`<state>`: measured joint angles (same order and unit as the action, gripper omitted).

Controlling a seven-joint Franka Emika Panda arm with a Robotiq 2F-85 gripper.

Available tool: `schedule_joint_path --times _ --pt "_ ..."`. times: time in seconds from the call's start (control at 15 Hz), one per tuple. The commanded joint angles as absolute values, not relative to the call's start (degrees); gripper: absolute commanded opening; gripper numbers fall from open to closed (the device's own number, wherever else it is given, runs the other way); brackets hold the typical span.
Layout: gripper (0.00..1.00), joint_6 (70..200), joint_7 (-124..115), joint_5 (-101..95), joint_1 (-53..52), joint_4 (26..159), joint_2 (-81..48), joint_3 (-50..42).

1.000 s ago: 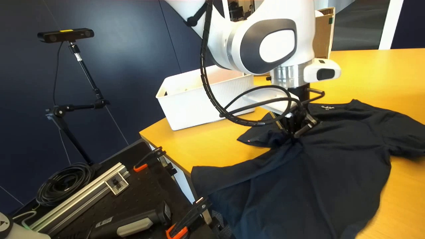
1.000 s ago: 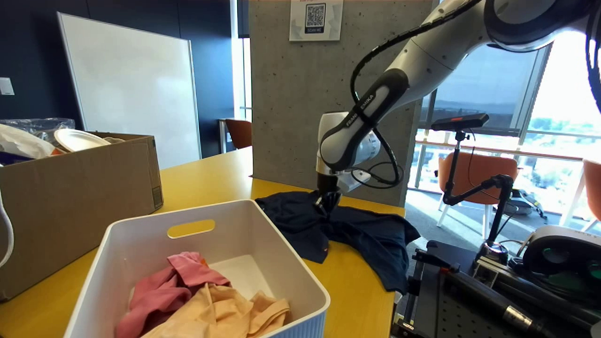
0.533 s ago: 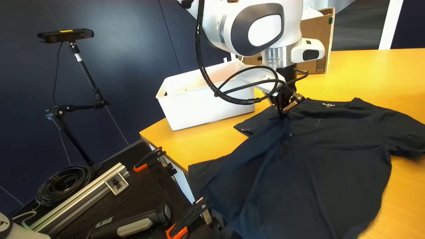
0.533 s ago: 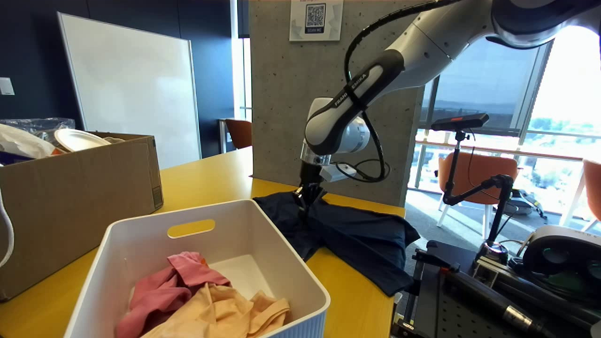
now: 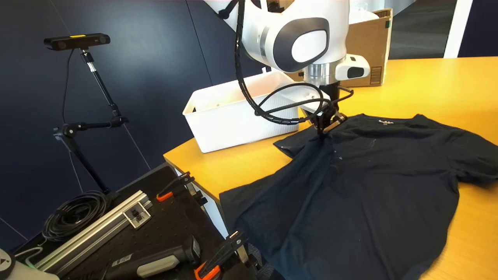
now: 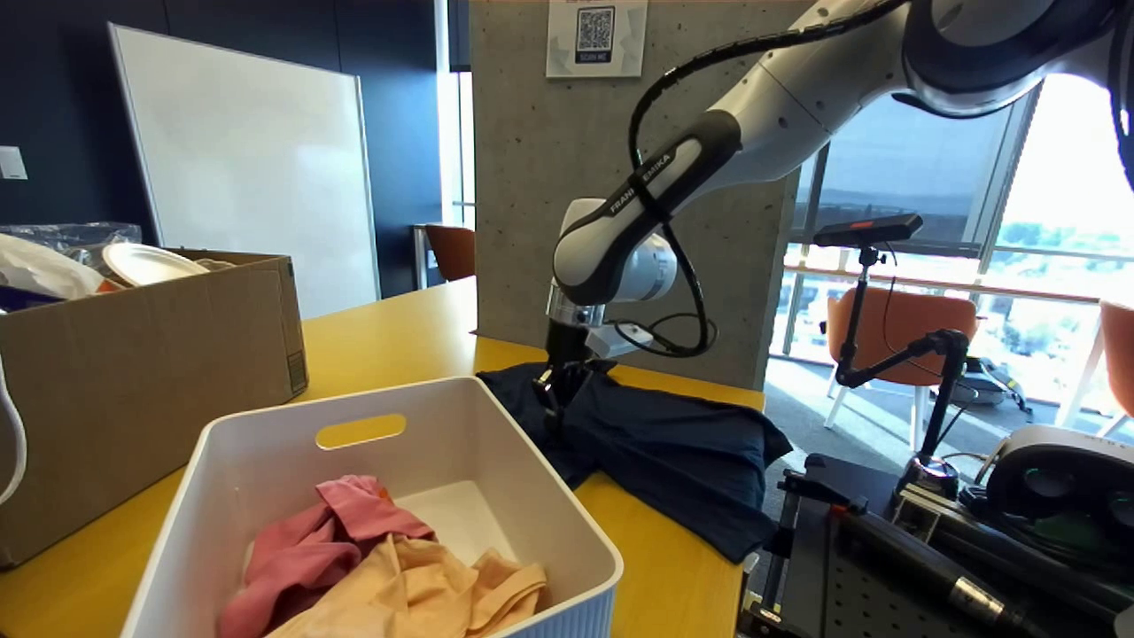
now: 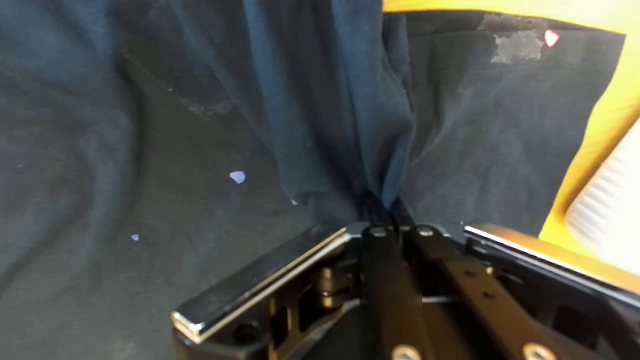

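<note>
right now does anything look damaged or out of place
Yes: in the wrist view, a ragged pale patch marks a sleeve of the dark shirt; wear, stain or print, I can't tell. The shirt also runs past the edge of the table in both exterior views. Bunching at the gripper comes from its grip.

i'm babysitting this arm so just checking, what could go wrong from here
The gripper pinches only a narrow bunch of the dark shirt, so it might slip free. The shirt seems to drape past the edge of the table and could catch on the nearby clamp. The white bin stands close and might get knocked.
</note>
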<state>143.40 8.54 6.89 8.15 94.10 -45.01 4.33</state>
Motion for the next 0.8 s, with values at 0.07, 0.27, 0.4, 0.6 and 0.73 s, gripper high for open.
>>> schedule_joint_path --times 0.07,0.27,0.4,0.6,0.73 --pt "0.01 139.3 9.3 7.0 7.4 87.1 -50.3 4.8" --pt "0.01 138.2 10.6 7.8 7.7 84.5 -51.9 6.2" --pt "0.01 137.7 10.9 8.0 7.6 82.2 -53.1 6.7" --pt "0.01 136.5 10.8 8.3 7.5 78.1 -55.0 7.5" --pt "0.01 135.5 10.8 8.3 7.4 75.3 -56.4 7.8"
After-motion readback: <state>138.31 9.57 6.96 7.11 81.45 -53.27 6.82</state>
